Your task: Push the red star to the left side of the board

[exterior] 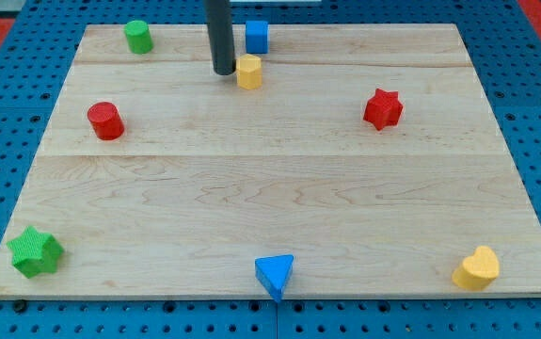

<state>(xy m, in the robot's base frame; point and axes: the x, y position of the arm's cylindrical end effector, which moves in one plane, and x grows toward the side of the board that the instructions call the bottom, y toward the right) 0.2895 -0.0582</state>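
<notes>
The red star (pixel 382 109) lies on the wooden board (pixel 270 188) at the view's upper right. My tip (pixel 224 71) is at the view's top centre, far to the left of the red star. It stands just left of a yellow block (pixel 249 72), close to or touching it. A blue cube (pixel 257 37) sits just above and right of the tip.
A green cylinder (pixel 138 37) is at the top left. A red cylinder (pixel 105 121) is at the left. A green star (pixel 35 251) is at the bottom left, a blue triangle (pixel 275 275) at the bottom centre, a yellow heart (pixel 477 268) at the bottom right.
</notes>
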